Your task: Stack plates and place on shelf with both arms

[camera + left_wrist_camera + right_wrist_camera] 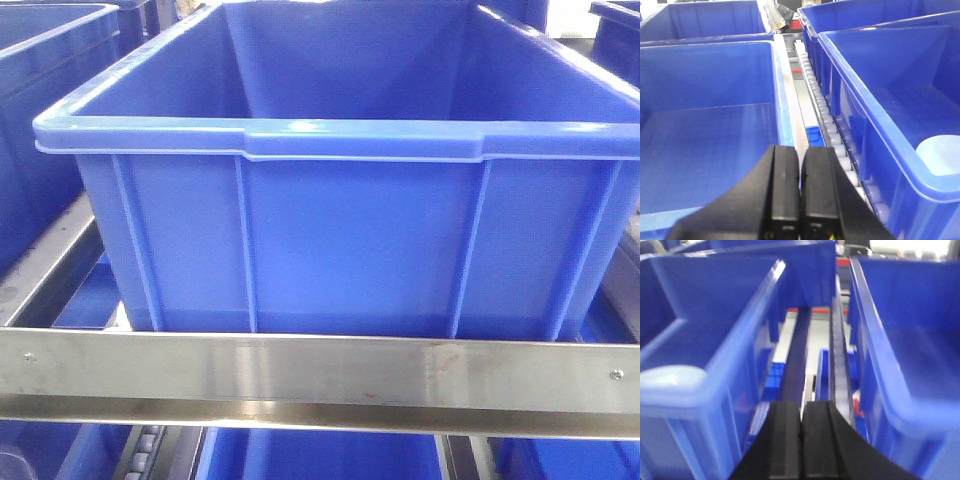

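Note:
A pale bluish-white plate (941, 155) lies inside the middle blue crate (880, 75), close to its near wall. Only a rounded part of it shows, so I cannot tell whether it is one plate or a stack. The same plate (671, 378) shows at the far left of the right wrist view, blurred. My left gripper (800, 150) is shut and empty, hanging over the gap to the left of that crate. My right gripper (801, 407) is also shut and empty, over the gap to the crate's right. The shelf (320, 370) shows its shiny front rail below the crate.
The big blue crate (340, 240) fills the front view on the shelf. Further blue crates stand to its left (705, 125) and right (910, 340). A row of white rollers (827, 125) runs in the left gap, and steel rails (837, 355) in the right gap.

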Robot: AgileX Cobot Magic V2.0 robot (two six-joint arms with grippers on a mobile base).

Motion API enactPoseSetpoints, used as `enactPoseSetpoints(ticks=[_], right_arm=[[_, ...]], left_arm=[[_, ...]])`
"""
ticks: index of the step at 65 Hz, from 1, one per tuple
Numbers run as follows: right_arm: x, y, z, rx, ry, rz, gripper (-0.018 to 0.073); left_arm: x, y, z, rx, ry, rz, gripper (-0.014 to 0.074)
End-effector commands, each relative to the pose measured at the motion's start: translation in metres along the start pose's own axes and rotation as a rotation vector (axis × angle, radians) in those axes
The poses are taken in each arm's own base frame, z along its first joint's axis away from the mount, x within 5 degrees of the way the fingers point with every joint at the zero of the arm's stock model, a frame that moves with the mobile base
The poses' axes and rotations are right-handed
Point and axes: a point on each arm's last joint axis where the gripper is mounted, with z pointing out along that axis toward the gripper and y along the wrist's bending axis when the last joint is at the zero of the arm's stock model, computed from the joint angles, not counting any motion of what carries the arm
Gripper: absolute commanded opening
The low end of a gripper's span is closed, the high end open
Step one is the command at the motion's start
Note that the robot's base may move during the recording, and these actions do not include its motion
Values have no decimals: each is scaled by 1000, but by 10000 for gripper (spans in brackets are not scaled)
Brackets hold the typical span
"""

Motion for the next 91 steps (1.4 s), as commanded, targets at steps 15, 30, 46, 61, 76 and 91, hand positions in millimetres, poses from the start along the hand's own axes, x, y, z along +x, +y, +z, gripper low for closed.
enactPoseSetpoints(ticks=[15, 30, 46, 61, 76, 91], right_arm=[[14, -2, -8, 8, -92, 2, 57], [14, -2, -8, 8, -93, 2, 57], [14, -2, -8, 8, -93, 2, 57], [14, -2, -8, 8, -93, 2, 57], [14, -2, -8, 8, -93, 2, 57], [14, -2, -8, 8, -93, 2, 57]], left_arm=[[-17, 2, -1, -14, -111, -14, 82], [-17, 2, -1, -14, -111, -14, 82], [-17, 2, -1, -14, -111, -14, 82], [-17, 2, -1, -14, -111, -14, 82], [-13, 4, -5, -55, -176, 39, 82], [24, 7, -20, -147, -179, 47, 82]])
